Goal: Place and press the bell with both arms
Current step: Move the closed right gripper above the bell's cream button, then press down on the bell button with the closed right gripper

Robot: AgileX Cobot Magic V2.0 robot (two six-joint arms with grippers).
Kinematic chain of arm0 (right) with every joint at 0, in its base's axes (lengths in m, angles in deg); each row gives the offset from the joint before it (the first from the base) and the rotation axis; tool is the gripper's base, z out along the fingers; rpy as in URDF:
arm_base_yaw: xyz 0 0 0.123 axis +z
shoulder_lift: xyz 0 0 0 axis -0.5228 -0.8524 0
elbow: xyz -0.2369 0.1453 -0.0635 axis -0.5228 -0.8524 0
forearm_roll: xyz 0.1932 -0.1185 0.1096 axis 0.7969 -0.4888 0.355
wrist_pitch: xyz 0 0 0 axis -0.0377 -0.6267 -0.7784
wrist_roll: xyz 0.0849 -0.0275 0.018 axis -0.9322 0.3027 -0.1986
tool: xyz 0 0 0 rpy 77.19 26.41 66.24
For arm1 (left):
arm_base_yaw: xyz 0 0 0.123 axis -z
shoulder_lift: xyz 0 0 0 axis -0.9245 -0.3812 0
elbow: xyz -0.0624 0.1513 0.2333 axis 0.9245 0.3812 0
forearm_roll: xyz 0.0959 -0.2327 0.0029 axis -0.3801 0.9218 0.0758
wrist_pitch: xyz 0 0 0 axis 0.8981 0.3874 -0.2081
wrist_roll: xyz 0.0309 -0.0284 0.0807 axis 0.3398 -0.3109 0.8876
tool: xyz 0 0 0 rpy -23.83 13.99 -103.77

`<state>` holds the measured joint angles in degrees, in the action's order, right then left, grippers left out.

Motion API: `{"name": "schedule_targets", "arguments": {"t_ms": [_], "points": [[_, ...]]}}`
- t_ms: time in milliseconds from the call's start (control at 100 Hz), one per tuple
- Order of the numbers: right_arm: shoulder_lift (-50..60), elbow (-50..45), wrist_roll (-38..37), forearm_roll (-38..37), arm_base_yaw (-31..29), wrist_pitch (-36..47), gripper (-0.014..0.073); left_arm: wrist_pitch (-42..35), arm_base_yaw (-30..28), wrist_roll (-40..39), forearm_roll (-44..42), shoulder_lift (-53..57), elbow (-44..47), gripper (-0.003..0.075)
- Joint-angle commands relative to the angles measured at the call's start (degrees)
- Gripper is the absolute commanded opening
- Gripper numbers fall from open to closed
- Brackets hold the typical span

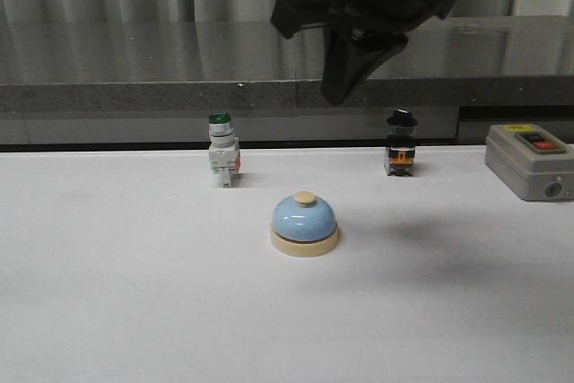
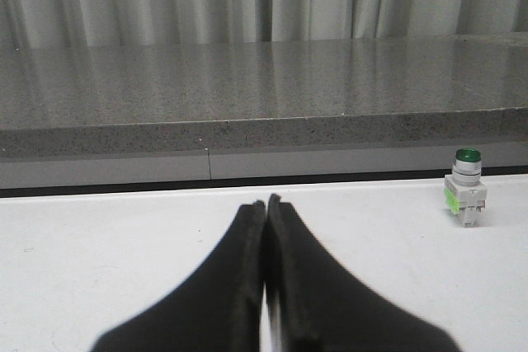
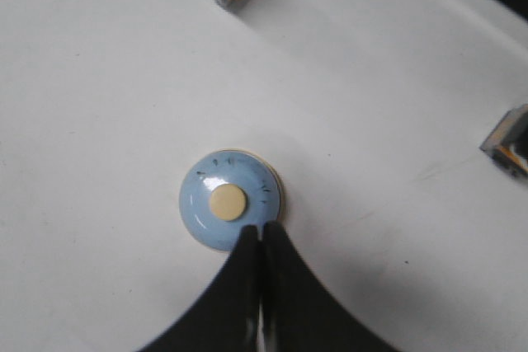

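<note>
The light-blue dome bell (image 1: 304, 224) with cream base and cream button stands upright on the white table, near the middle. It also shows in the right wrist view (image 3: 230, 200), seen from above. My right gripper (image 1: 339, 91) hangs high above and behind the bell, shut and empty; in the right wrist view (image 3: 261, 231) its tips overlap the bell's edge. My left gripper (image 2: 266, 202) is shut and empty, high over the table's left part; it is out of the front view. The bell does not show in the left wrist view.
A green-capped white push-button switch (image 1: 222, 157) stands behind the bell to the left, also in the left wrist view (image 2: 466, 189). A black-knobbed selector switch (image 1: 400, 144) stands back right. A grey button box (image 1: 533, 161) sits at the far right. A grey counter ledge (image 1: 134, 87) runs behind the table.
</note>
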<state>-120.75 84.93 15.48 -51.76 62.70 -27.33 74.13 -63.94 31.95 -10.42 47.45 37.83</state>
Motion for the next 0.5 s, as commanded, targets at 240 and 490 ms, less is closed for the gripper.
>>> {"name": "schedule_targets", "arguments": {"t_ms": [240,490], "points": [[-8.61,9.97,0.75,0.38,2.01,-5.96,-0.0068,-4.52,-0.13,-0.47,0.51,1.97,1.30,-0.0019],[-13.36,10.92,0.75,0.33,1.91,-6.76,-0.0068,-4.52,-0.13,-0.47,0.51,1.97,1.30,-0.0019]]}}
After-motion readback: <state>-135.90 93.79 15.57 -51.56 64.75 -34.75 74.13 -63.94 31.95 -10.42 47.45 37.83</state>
